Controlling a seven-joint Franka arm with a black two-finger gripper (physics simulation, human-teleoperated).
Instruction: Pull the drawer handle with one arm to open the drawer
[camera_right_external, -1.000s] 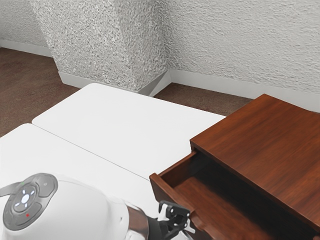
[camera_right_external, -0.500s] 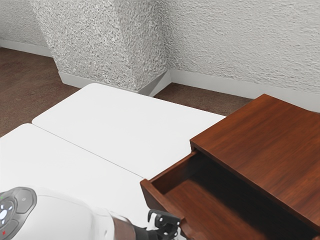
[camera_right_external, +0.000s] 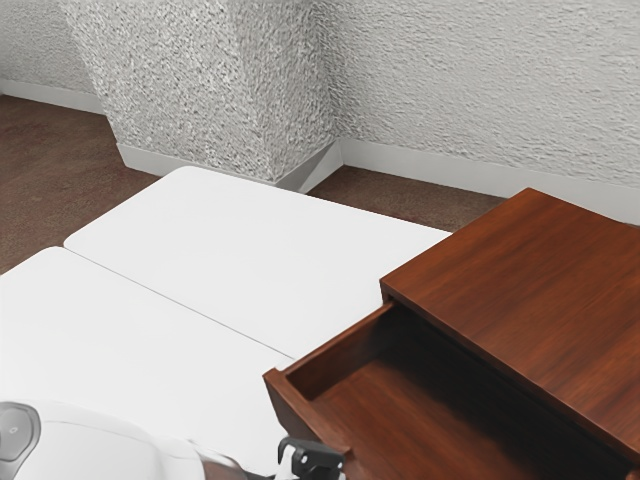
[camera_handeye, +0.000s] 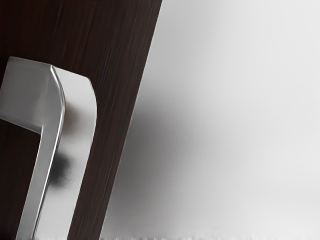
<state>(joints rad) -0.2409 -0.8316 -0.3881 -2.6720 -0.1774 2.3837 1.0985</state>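
A dark wooden cabinet (camera_right_external: 540, 290) stands at the exterior view's right with its drawer (camera_right_external: 330, 362) pulled well out toward the lower left, its inside bare. My black gripper (camera_right_external: 316, 461) sits low against the drawer's front panel, at the picture's bottom edge. In the wrist view the silver bar handle (camera_handeye: 55, 150) stands out from the dark drawer front (camera_handeye: 115, 75), very close under my hand. The drawer follows my hand, so the fingers hold the handle.
The cabinet rests on a white table (camera_right_external: 200, 260) made of two slabs with a seam between them. My white arm (camera_right_external: 70, 450) lies at the lower left corner. A textured white wall and pillar (camera_right_external: 200, 80) stand behind, over brown floor.
My hand has drawn back toward the exterior view's lower left, and the drawer has slid further out with it. The arm has sunk lower in the picture.
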